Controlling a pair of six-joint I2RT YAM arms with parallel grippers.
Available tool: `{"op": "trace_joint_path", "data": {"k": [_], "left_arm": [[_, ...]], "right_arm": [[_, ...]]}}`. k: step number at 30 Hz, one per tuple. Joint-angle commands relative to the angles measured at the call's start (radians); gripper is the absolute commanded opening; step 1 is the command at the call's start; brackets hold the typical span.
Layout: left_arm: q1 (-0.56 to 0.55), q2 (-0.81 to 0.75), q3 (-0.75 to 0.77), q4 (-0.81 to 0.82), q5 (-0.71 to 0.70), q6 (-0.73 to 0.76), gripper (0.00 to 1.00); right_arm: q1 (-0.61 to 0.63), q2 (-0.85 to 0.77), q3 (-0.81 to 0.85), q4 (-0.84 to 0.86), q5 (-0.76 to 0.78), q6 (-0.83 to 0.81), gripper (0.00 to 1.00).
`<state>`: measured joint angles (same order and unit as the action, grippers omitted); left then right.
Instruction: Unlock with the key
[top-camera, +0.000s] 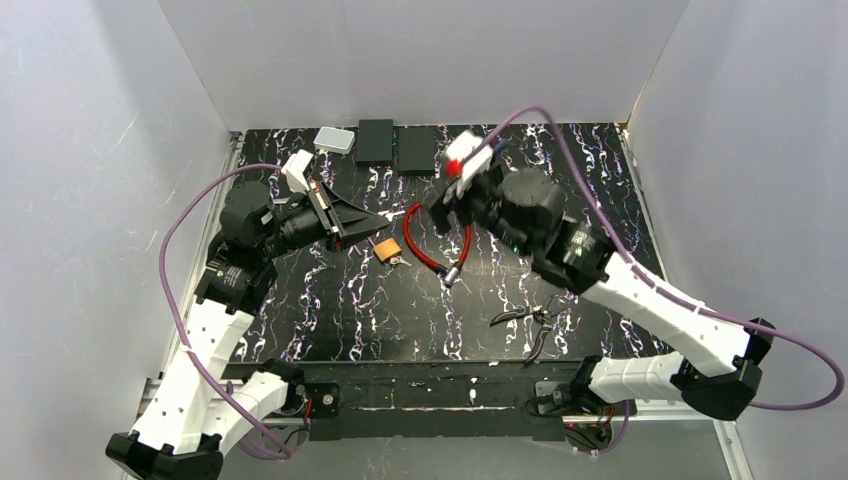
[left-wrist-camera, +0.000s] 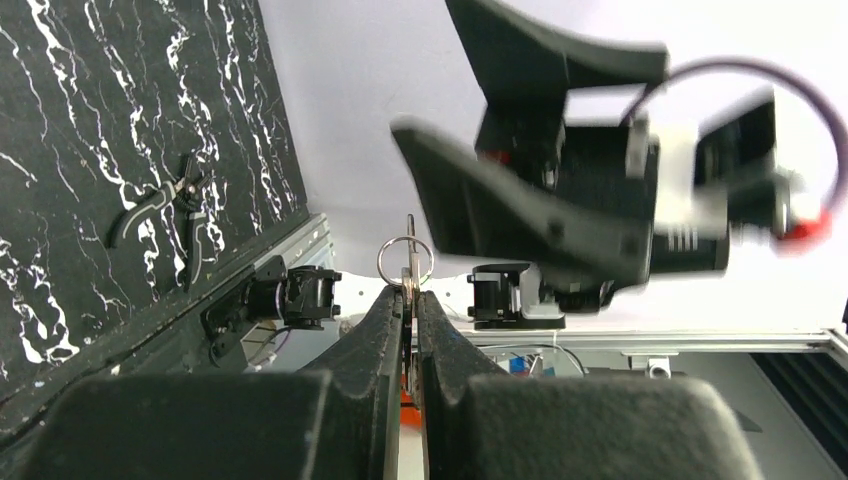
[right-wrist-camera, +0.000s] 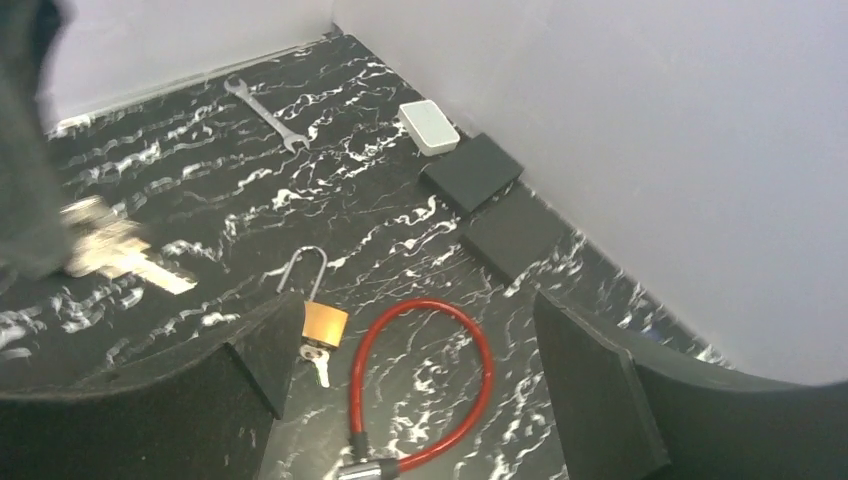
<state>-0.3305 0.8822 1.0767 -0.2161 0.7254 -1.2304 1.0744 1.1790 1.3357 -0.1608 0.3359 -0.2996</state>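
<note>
On the black marbled table (top-camera: 350, 320) lay one brass padlock (right-wrist-camera: 323, 322), one small key (right-wrist-camera: 318, 370) touching its bottom end, just beside one red cable lock (right-wrist-camera: 430, 303). Above them the right gripper (right-wrist-camera: 418, 302) hung with its two fingers spread wide and nothing between them. The left gripper (left-wrist-camera: 410, 295) was pinched tight on a ringed key (left-wrist-camera: 405, 262), held off the table near the padlock. By the back wall sat two black boxes (top-camera: 375, 140) (top-camera: 417, 152) and one pale box (top-camera: 335, 140). I counted one wrench (right-wrist-camera: 268, 112) and one pair of pliers (top-camera: 530, 320).
</note>
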Motion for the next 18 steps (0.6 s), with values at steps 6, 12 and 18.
{"op": "trace_joint_path", "data": {"k": [6,12,18], "left_arm": [[-0.002,-0.090,-0.018,0.132,0.014,0.076,0.00],[-0.002,-0.145,-0.025,0.131,0.008,0.111,0.00],[-0.001,-0.184,-0.005,0.054,-0.008,0.159,0.00]], "right_arm": [[-0.413,0.156,0.273,-0.346,-0.290,0.598,0.86],[-0.474,0.228,0.290,-0.444,-0.328,0.744,0.84],[-0.475,0.272,0.257,-0.475,-0.409,0.800,0.86]]}}
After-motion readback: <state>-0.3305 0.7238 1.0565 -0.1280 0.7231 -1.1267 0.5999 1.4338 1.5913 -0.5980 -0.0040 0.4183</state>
